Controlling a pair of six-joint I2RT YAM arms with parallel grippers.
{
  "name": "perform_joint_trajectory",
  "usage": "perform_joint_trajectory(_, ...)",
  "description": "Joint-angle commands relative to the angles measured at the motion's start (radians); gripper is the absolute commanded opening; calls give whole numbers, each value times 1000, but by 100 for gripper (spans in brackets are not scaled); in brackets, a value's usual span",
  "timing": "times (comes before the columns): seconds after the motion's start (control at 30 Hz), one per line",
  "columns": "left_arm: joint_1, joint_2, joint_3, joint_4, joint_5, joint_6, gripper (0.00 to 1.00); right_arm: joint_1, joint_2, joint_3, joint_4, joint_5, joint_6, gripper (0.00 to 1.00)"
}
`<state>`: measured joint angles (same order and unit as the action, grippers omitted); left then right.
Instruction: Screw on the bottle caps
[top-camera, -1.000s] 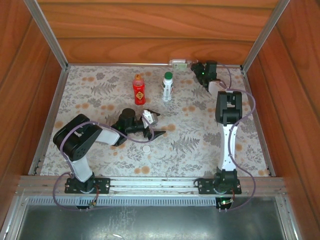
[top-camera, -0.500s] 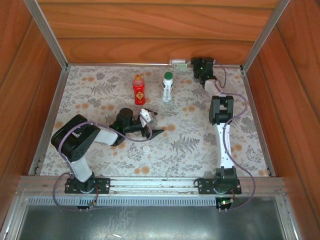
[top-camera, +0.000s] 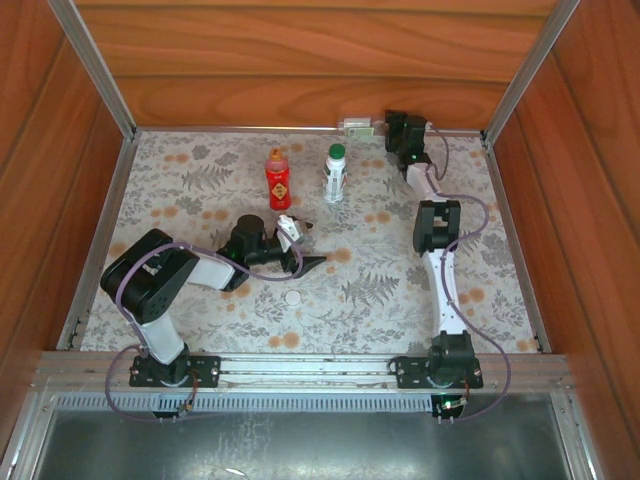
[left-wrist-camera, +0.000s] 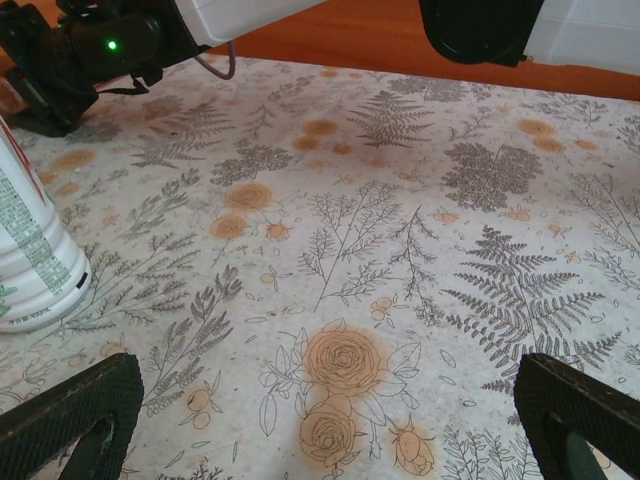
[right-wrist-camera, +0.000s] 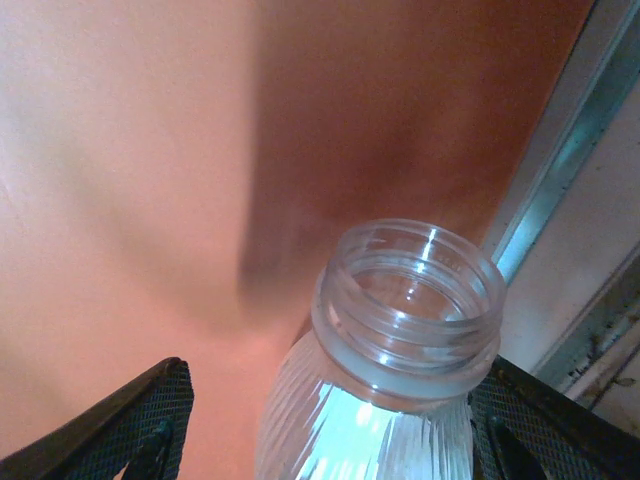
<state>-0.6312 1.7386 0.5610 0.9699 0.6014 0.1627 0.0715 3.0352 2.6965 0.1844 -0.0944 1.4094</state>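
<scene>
**Short clear bottle** (top-camera: 358, 127): found at the far edge of the bench (top-camera: 190, 200), against the back rail, apparently lying on its side. In the right wrist view its neck is seen open, with the threads bare.

**White cap** (top-camera: 292, 297): lies loose on the flowered cloth toward the near side, well apart from that bottle.

**Red bottle** (top-camera: 278, 180) and **labelled bottle** (top-camera: 335, 175): both stand upright mid-bench, with an orange cap (top-camera: 277, 153) and a green cap (top-camera: 337, 150) seated on them. These two are judged done, so one bottle is left.

**Right claw** (top-camera: 390, 128): spread around the ribbed shoulder of the short clear bottle. A gap is seen at one finger, and contact at the other cannot be told. Nothing is pinched yet.

**Left claw** (top-camera: 300, 250): spread wide and empty, low over the cloth, between the labelled bottle and the white cap.

**Step in hand (judged):** the uncapped bottle is to be taken up.
- The grip is best placed on the body below the collar, so that the threads are left free.
- The thin wall is likely to buckle, so a moderate squeeze is advised.
- A one-sided push could slide the bottle along the rail, so the fingers should be centred first.
- The bottle should then be stood upright on open cloth near the white cap and held steady.
- The cap is best set square on the neck before it is turned.
</scene>
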Motion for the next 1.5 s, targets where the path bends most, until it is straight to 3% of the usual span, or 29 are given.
perform_joint_trajectory(0.0, 11, -25, -9, 4, 20, -21, 100, -5, 70, 28, -3, 36, 27, 76)
perform_joint_trajectory(0.33, 22, -12, 9, 3, 32, -53, 100, -15, 92, 28, 15, 64, 7, 72)
perform_joint_trajectory(0.47, 24, -4, 15, 4, 36, -61, 100, -15, 123, 72, 63, 84, 12, 58)
perform_joint_trajectory(0.53, 28, -2, 14, 3, 38, -63, 100, -18, 135, 81, 85, 75, 9, 45)
perform_joint_trajectory(0.77, 32, 1, 16, 4, 43, -72, 100, -26, 105, 45, 144, 10, -38, 44)
perform_joint_trajectory(1.03, 34, -10, 7, 4, 41, -78, 100, -27, -20, -156, 300, -107, -96, 37)
perform_joint_trajectory(1.27, 34, -19, 0, 4, 47, -85, 100, -27, -264, -609, 560, -109, -169, 37)
perform_joint_trajectory(1.47, 34, -40, -9, 4, 49, -84, 100, -33, -406, -887, 715, -127, -191, 37)
